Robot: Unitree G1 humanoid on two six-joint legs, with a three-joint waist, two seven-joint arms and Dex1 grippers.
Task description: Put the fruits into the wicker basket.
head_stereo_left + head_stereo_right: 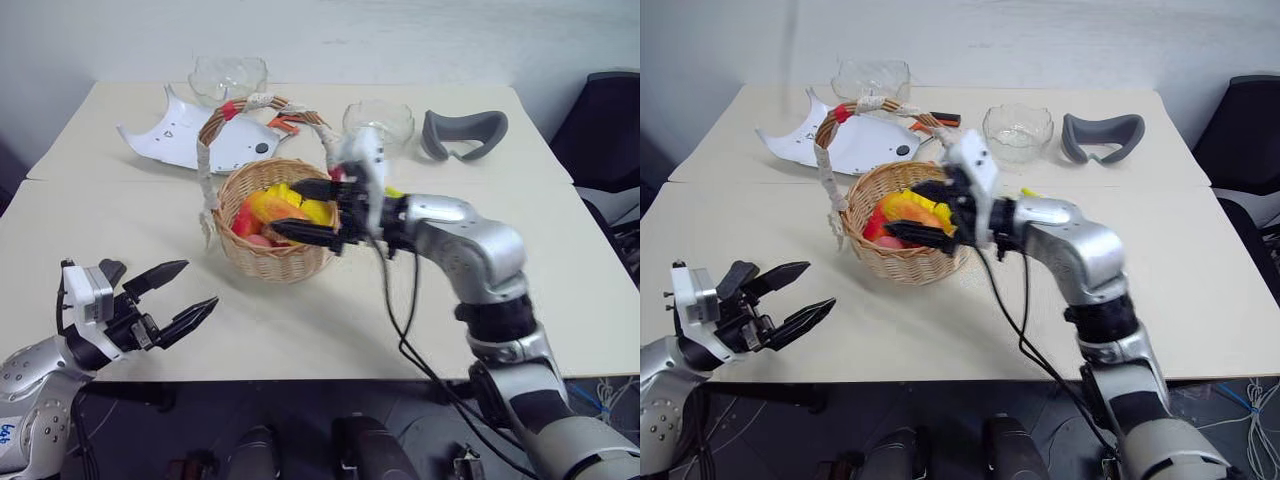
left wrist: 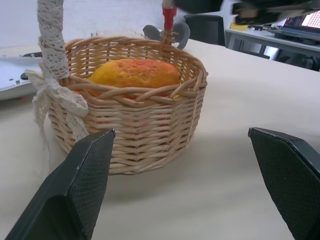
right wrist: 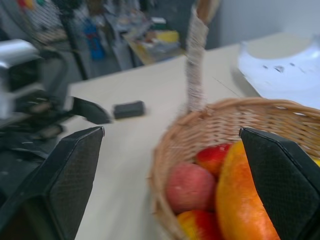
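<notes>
Left eye view takes in a pale bench (image 1: 560, 250) with the wicker basket (image 1: 270, 255) standing near its middle, its tall arched handle wrapped in white cloth and red bands. Behind the basket lie a white curved panel (image 1: 190, 135), a grey face pad (image 1: 462, 132) and two clear glass bowls (image 1: 228, 78), one at the far edge and one just right of the handle. The right claw (image 1: 312, 212) hovers level over the basket's right rim, pointing left, its black fingers spread apart with nothing between them. The left claw (image 1: 182, 298) hangs over the near left part of the bench, well apart from the basket, fingers likewise apart and empty, aimed toward it. Inside the basket sit the fruits: an oblong yellow-orange mango (image 2: 134, 74) on top, more yellow fruit (image 1: 300, 205) beside it, and smaller red and pinkish round fruits (image 3: 191, 186) lower against the wall.
</notes>
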